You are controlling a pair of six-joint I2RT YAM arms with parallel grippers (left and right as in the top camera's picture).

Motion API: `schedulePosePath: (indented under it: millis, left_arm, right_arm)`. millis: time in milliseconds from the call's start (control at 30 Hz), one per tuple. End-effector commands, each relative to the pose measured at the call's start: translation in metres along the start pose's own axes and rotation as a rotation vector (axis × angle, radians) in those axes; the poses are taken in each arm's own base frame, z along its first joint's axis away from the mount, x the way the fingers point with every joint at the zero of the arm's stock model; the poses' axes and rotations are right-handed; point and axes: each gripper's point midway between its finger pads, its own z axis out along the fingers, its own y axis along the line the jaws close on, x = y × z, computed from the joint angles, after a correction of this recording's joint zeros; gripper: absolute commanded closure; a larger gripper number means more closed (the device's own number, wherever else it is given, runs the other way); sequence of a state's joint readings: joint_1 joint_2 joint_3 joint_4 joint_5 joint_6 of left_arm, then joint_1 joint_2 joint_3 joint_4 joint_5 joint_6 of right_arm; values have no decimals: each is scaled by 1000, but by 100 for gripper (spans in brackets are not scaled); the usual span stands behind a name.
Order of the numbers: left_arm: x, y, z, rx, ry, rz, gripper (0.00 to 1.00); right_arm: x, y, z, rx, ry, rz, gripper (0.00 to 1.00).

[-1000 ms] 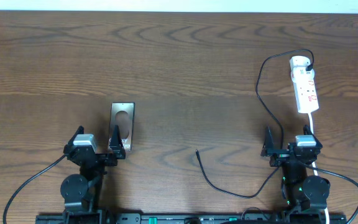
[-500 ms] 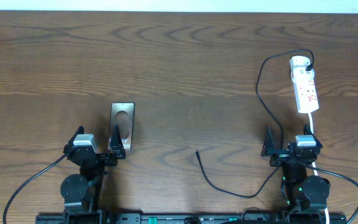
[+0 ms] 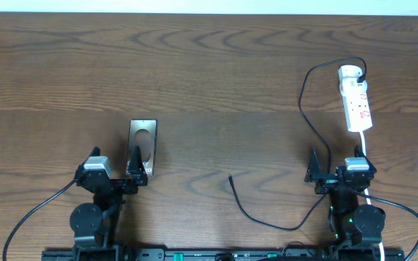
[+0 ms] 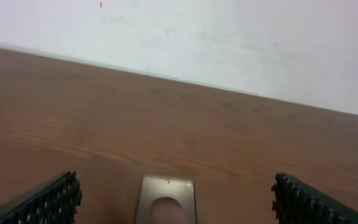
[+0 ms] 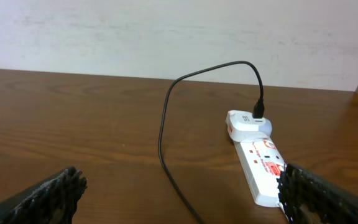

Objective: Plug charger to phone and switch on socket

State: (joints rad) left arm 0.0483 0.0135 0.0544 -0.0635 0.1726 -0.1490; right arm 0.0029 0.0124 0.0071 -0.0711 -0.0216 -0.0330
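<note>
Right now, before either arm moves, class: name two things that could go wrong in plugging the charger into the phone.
1. The charger runs close beside the right arm; a move there could snag the cable and drag the socket.
2. The phone lies flat and loose on the table, so pushing the plug tip in may just slide it away.

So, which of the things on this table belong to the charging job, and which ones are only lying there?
For the job:
shiny grey-brown flat phone
long thin black charger cable
white elongated power strip with red switch marks

Not for the job (only surroundings):
brown wooden table
white wall behind it
</note>
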Motion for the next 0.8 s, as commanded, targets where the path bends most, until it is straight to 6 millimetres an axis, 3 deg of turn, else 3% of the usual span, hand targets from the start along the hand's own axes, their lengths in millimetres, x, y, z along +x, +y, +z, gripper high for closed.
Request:
schedulePosePath:
  millis: [0, 167, 267, 400, 500, 600, 667, 767]
  left_arm:
    - [-59, -4, -16, -52, -55, -70, 2]
    - [-118, -15, -11, -86, 54, -41, 2]
    - [-152, -21, 6, -112, 172, -49, 2]
    - [-174, -35, 37, -81, 406, -33, 2]
    - [-172, -38, 55, -88, 584, -59, 2]
    - [-158, -34, 67, -126, 759, -84, 2]
    - [-131, -26, 83, -152, 880, -101, 2]
    - [-94, -18, 82, -190, 1045, -125, 2]
  right_arm:
    - [1, -1, 0, 10, 3, 10, 1]
    - [1, -1, 0, 10, 3, 10, 1]
    - [1, -1, 0, 10, 3, 10, 1]
    - [1, -1, 0, 10, 3, 10, 1]
    - [1, -1, 0, 10, 3, 10, 1]
    - [1, -1, 0, 10, 3, 10, 1]
    - [1, -1, 0, 10, 3, 10, 1]
    - [1, -1, 0, 10, 4, 10, 1]
